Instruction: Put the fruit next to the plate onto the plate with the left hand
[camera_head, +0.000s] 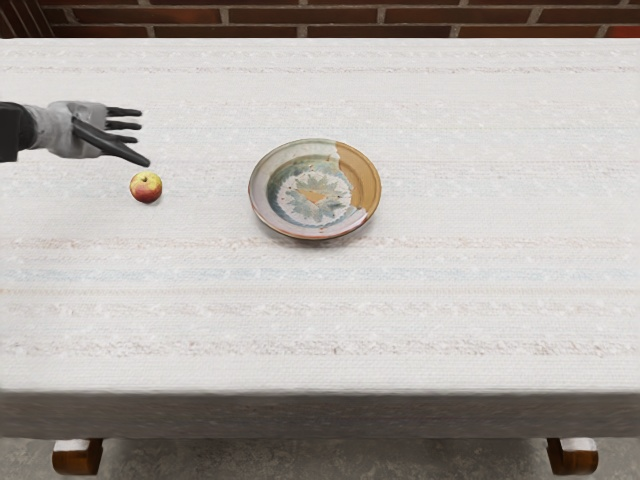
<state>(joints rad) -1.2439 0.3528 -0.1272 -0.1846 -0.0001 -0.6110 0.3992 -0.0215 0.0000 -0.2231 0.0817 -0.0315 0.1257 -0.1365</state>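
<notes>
Tablecloth of pale, woven fabric with faint stripes is seen spread over a long table, whose dark wooden feet are shown below the hanging hem. A round, shallow ceramic plate is placed near the middle of the cloth, slightly towards the far side. It is glazed in grey-green, with a leaf-like motif at the centre and a brown patch along its right rim. The whole patterned face of the plate is exposed and nothing is carried on it. A small red-and-yellow apple is set on the cloth to the left of the plate, well apart from its rim. The left hand, grey at the palm with dark fingers, is seen entering from the left edge and is held just beyond the apple. The fingers are stretched out and spread, and nothing is gripped. A narrow gap is shown between the thumb tip and the fruit. A red brick wall is seen beyond the far table edge.
</notes>
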